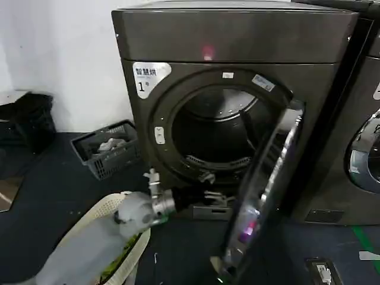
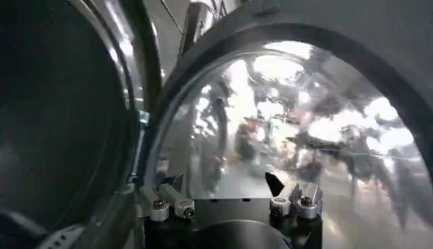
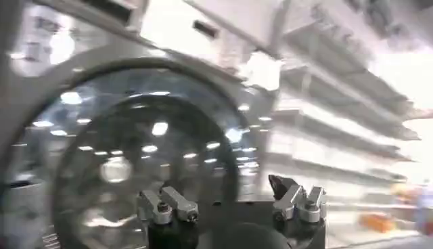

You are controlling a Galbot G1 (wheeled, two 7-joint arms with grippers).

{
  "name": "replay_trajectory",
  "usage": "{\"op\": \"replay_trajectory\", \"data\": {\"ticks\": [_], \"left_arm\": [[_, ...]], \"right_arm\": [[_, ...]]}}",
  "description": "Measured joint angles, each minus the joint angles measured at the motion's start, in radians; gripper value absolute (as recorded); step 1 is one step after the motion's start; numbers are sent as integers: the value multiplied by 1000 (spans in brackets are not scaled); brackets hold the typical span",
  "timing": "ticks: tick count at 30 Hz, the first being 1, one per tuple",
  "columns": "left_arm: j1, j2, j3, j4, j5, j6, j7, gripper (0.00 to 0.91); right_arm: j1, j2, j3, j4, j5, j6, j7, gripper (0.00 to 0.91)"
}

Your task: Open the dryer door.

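Dark floor (image 1: 47, 202) — dryer door (image 1: 261, 196) ajar, white wall (image 1: 65, 53) behind

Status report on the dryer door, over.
Left gripper open, low in front of the drum opening. Dryer door swung wide open, edge-on. Right gripper open. Laundry basket off to the left, not obstructing.

Dim room; chrome glare; motion blur

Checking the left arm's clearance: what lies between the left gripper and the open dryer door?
In the head view, nothing: the left gripper, fingers open below the drum opening, is right up at the inner side of the chrome-ringed round dryer door, swung open.
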Motion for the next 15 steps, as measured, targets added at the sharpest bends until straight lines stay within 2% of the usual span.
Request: {"op": "replay_trajectory", "data": {"ticks": [7,12,15], "left_arm": [[-57,-60,91,37,12,-43,-33,907],[-95,-109,137,82,24,-58,-68,907],[-111,-140,156,107,33,-59,-84,907]], "right_arm": [[-55,-9,107,8,0,-33,53,907],[-80,-14,162,11,-5,-82,101,907],[-91,-18,190,-1,-9,-84,104,907]]}}
